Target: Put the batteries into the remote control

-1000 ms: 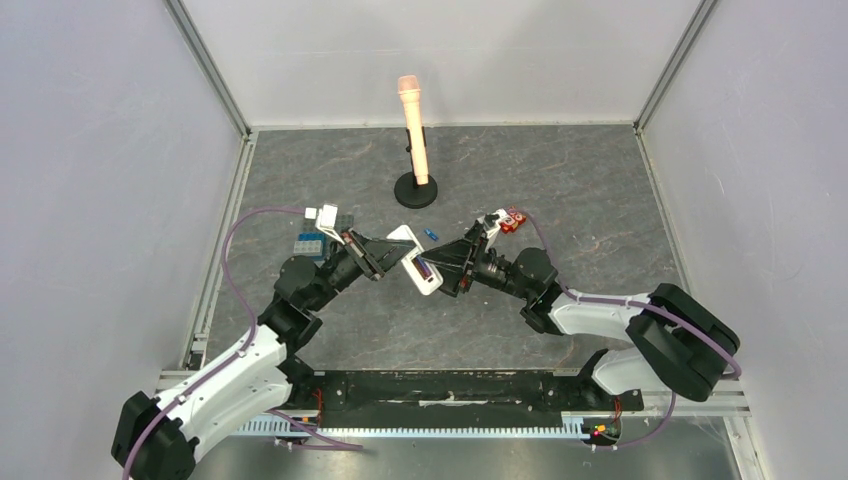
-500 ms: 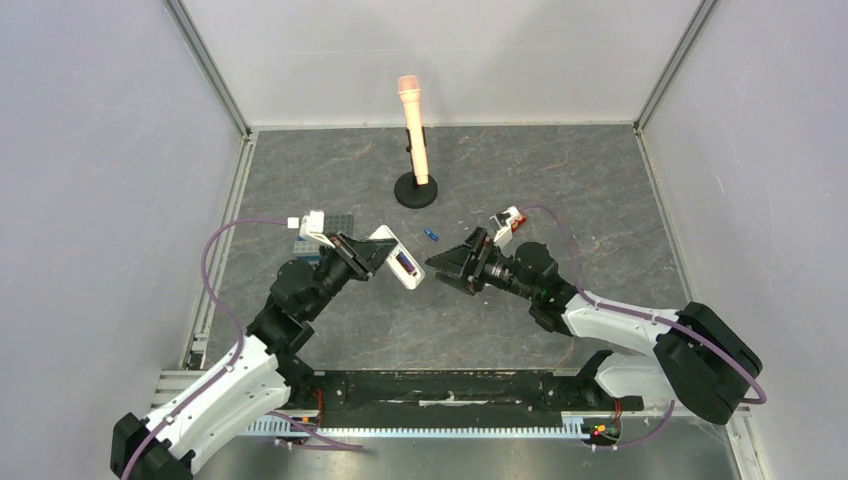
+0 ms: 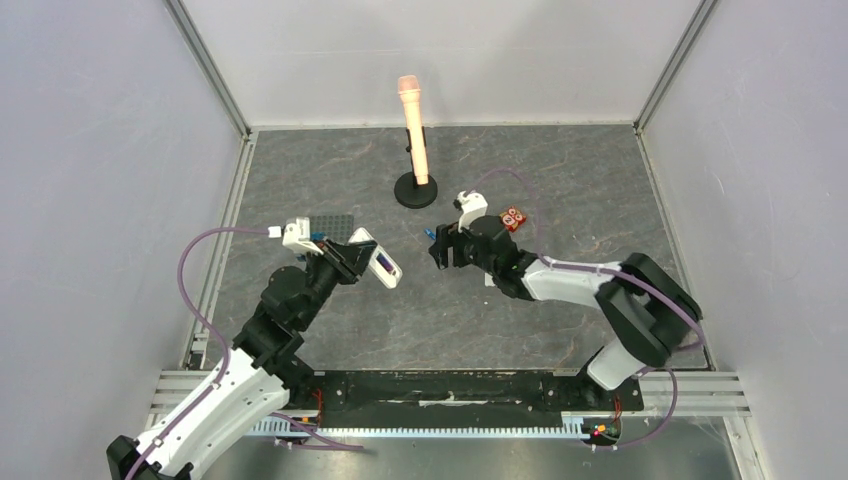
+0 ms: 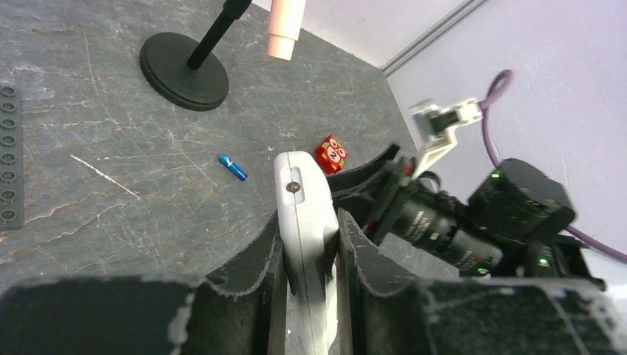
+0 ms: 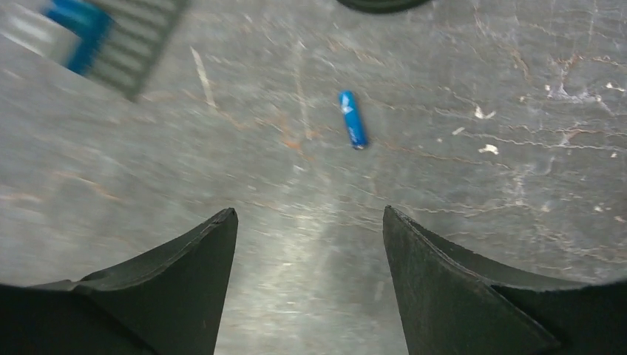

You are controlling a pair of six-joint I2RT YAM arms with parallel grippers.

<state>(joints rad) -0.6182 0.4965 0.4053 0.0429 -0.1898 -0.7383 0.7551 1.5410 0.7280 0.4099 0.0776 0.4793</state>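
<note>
Nearest, well this side of the stand [image 3: 416, 190] and to its left, the left gripper [image 4: 309, 244] is clamping the remote [image 4: 299, 200] by its broad faces near one end, holding it up off the table [image 3: 600, 180]. That off-centre hold is inviting a twist or slip once a cell is being pressed in. To the right, closer to the stand, the right gripper [image 5: 309, 213] is hanging empty with its jaws spread, pointing down at the table. Just beyond its tips a battery [image 5: 353, 119] is lying flat, near the stand's base on its near right side. Being round and tiny, it could be sent rolling toward the base or the red block [image 3: 514, 219] by a skewed or off-centre pinch. A second battery is not showing clearly.
</note>
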